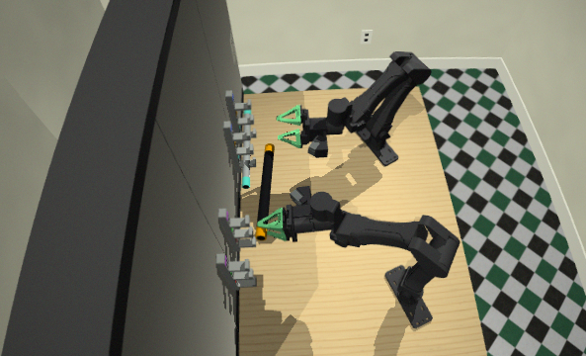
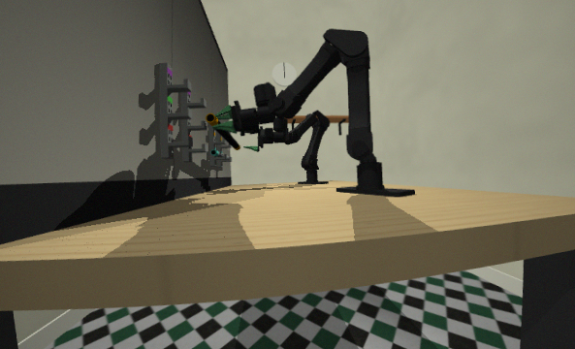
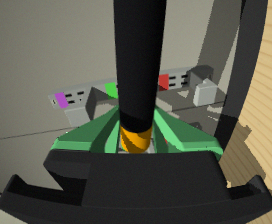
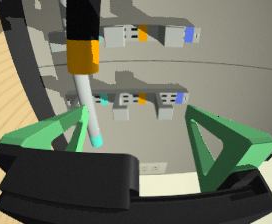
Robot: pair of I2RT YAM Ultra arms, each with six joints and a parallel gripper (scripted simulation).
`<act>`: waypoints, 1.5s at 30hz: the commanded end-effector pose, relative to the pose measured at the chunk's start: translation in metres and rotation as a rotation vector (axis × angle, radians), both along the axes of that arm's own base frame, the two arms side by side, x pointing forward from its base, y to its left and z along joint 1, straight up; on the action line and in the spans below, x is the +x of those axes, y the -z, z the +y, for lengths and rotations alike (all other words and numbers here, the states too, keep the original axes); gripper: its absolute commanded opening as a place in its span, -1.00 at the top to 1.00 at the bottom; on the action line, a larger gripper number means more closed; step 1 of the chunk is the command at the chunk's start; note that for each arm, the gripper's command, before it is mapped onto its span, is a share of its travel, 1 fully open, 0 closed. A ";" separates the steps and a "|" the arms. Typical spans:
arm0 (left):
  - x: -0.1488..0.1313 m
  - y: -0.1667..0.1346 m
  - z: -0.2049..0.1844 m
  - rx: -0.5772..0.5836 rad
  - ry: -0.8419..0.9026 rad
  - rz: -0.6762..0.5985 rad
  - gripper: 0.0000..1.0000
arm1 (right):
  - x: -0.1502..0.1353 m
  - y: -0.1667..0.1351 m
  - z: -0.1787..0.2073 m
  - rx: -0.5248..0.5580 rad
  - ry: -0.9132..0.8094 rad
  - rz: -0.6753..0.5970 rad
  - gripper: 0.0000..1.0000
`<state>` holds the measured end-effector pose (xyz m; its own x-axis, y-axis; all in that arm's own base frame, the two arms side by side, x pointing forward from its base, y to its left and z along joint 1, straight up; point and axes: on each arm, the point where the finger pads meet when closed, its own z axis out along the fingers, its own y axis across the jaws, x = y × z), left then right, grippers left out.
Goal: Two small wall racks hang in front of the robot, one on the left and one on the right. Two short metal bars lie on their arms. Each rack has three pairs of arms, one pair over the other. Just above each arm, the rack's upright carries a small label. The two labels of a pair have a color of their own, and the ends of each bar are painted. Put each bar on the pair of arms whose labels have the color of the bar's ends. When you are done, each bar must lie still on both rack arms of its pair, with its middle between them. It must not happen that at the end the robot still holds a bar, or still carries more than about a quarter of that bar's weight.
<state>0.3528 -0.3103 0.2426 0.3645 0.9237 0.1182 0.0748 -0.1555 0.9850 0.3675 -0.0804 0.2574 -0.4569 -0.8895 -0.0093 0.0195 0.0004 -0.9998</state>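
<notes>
Black bar [image 1: 266, 183] [image 2: 228, 138] [image 3: 139, 60] [image 4: 83, 20]: left jaws [image 1: 262, 223] [image 2: 215, 120] clenched on one orange end, near left rack [image 1: 221, 264] [image 2: 161, 111] [image 3: 97, 86]. Right jaws [image 1: 278, 128] [image 2: 244, 146] released, open gap to bar's other end.

A grey wall panel [image 1: 189, 163] [image 2: 74, 87] with thin seams and a dark lower band stands along one edge of the table [image 1: 362, 277] [image 2: 297, 228]. The table has a pale wood-grained top and dark legs [image 2: 556, 296]. Beneath it spreads a floor [image 1: 500, 198] [image 2: 287, 320] of green, black and light grey diamonds. The room's walls [image 1: 302, 30] [image 2: 462, 97] are plain greenish-grey, with a white baseboard [image 1: 322, 63] and a power outlet [image 1: 366, 37]. A round pale clock [image 2: 284, 74] hangs in the background. Light throws hard-edged shadows across the table and panel.
</notes>
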 end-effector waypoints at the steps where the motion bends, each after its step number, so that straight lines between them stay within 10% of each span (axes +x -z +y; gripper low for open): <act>1: -0.001 -0.045 0.001 -0.156 -0.007 -0.074 1.00 | 0.001 0.012 0.003 0.000 0.006 0.020 -1.00; 45: -0.001 -0.060 0.001 -0.156 -0.007 -0.073 1.00 | 0.009 0.032 0.032 0.000 0.006 0.020 -1.00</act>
<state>0.3508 -0.3077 0.2420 0.3660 0.9217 0.1283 0.0864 -0.1709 0.9815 0.3756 -0.0511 0.2262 -0.4585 -0.8887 0.0025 -0.0047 -0.0004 -1.0000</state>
